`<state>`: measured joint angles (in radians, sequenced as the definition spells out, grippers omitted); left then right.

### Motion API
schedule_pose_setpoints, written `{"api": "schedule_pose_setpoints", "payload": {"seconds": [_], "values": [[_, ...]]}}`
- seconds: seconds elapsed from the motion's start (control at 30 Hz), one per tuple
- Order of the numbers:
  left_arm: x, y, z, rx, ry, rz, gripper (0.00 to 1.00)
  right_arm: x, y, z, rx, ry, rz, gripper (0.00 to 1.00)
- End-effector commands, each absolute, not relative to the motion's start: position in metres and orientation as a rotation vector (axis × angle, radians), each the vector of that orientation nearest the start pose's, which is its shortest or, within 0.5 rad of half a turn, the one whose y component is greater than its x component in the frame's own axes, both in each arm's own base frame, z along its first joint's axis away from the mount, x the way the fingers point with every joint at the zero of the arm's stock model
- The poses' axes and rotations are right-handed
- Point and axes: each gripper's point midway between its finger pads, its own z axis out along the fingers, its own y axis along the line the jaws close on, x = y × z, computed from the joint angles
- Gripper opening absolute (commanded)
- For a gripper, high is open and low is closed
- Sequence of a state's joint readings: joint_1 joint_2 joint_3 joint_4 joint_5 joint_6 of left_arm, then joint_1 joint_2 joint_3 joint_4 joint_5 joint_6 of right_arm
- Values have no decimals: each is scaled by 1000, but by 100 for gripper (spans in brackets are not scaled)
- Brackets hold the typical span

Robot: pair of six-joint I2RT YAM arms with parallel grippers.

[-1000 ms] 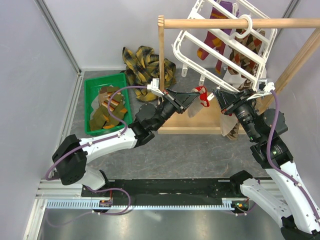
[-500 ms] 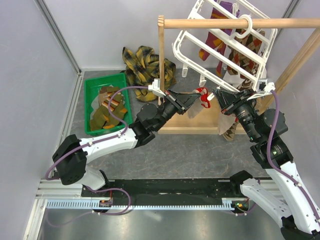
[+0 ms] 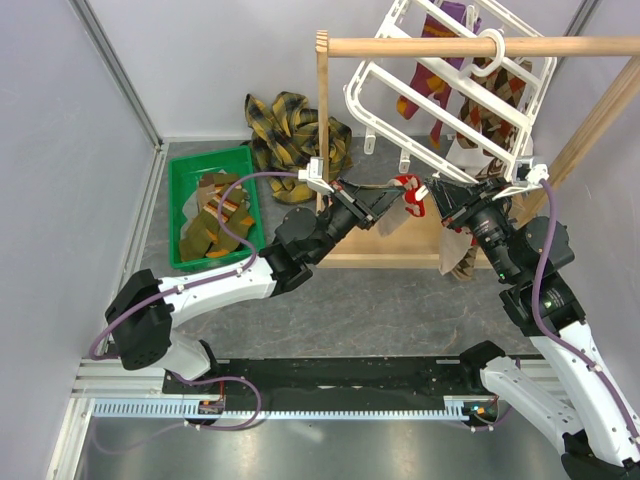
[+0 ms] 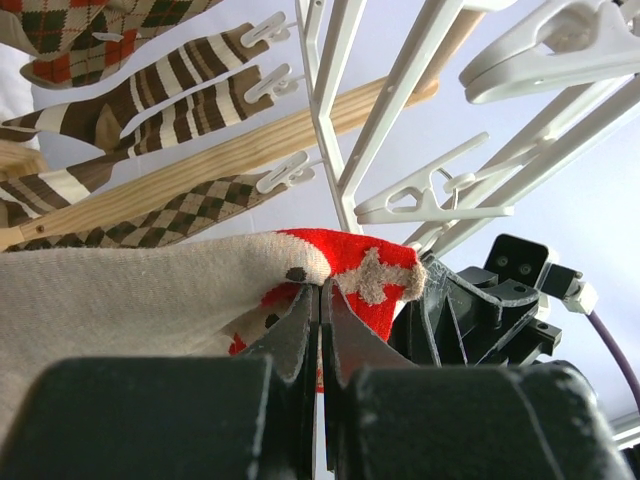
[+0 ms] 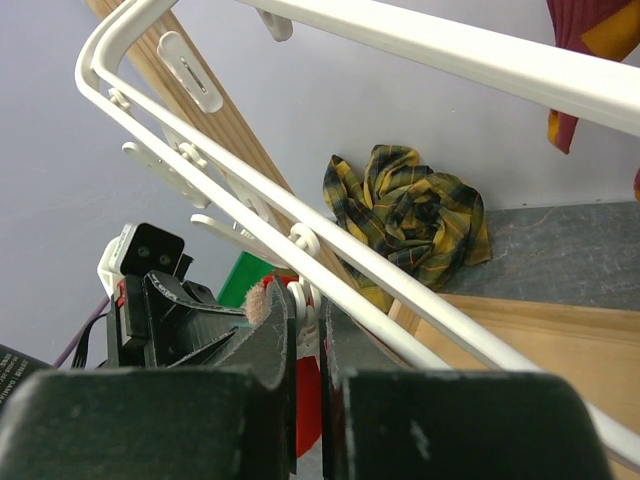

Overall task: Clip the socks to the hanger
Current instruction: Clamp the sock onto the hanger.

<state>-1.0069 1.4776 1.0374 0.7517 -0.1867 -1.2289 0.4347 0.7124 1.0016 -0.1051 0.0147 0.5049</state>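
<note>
1. The left gripper [image 4: 320, 300] has its jaws pressed together on the red-trimmed edge of the sock [image 4: 150, 290]. The cloth bunches just above the tips.
2. The right gripper [image 5: 308, 320] faces it. Its jaws are nearly closed, with a strip of red cloth showing in the slit between them and a fuzzy beige edge beside the left finger.
3. From above, the left gripper [image 3: 388, 200] and right gripper [image 3: 437, 196] meet tip to tip. The sock [image 3: 405, 189] forms a small red bunch between them, in the air just under the lower edge of the hanger [image 3: 450, 100].
4. The sock is plain beige, with a red border carrying beige and dark specks.
5. In the left wrist view its body runs leftward from the jaws, roughly level. From above, a beige part droops below the left gripper. I cannot tell where the toe ends.
6. The hanger is a white grid frame. It hangs tilted by its hook from a wooden rod [image 3: 480, 46], and its empty clips [image 4: 430, 190] dangle just above the held edge.
7. Other socks [image 3: 440, 60], striped and argyle, are already clipped to the hanger.
8. On the table lie a green bin [image 3: 185, 170] holding more socks and a yellow-and-black plaid cloth [image 3: 285, 125].
</note>
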Motion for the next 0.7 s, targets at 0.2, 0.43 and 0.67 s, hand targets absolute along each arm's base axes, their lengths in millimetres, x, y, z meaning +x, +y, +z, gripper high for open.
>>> {"api": "schedule_pose_setpoints", "payload": {"seconds": [0.2, 0.43, 0.67], "values": [[252, -413, 425, -332, 1358, -1743, 2, 258, 138, 434, 52, 1377, 771, 0], [249, -413, 432, -324, 1342, -1745, 2, 258, 139, 432, 48, 1382, 771, 0], [248, -416, 432, -317, 1347, -1739, 2, 256, 138, 432, 49, 1380, 770, 0]]}}
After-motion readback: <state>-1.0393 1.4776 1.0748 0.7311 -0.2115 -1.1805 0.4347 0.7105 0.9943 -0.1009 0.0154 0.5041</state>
